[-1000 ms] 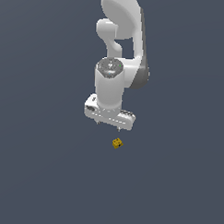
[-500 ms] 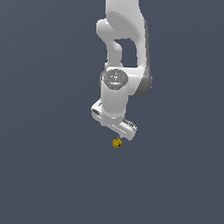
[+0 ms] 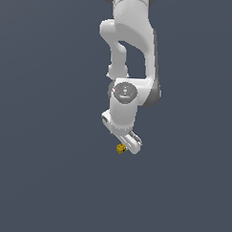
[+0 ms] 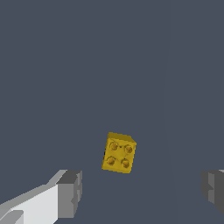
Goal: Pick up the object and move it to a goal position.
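Note:
The object (image 4: 119, 153) is a tiny mustard-yellow brick with studs on top, lying on the dark grey floor. In the exterior view the object (image 3: 120, 148) peeks out just beside the lower edge of the white hand, toward that view's left. My gripper (image 4: 142, 190) is open, its two grey fingertips (image 4: 70, 193) set wide apart, and the brick lies ahead of the gap between them, untouched. In the exterior view the gripper (image 3: 127, 146) hangs low over the brick, its fingers mostly hidden by the hand.
The white arm (image 3: 132, 51) rises behind the hand. Plain dark grey floor (image 3: 48, 182) surrounds the brick on all sides.
The hand has come down and turned about its axis, closing on the brick from above. The brick has not moved.

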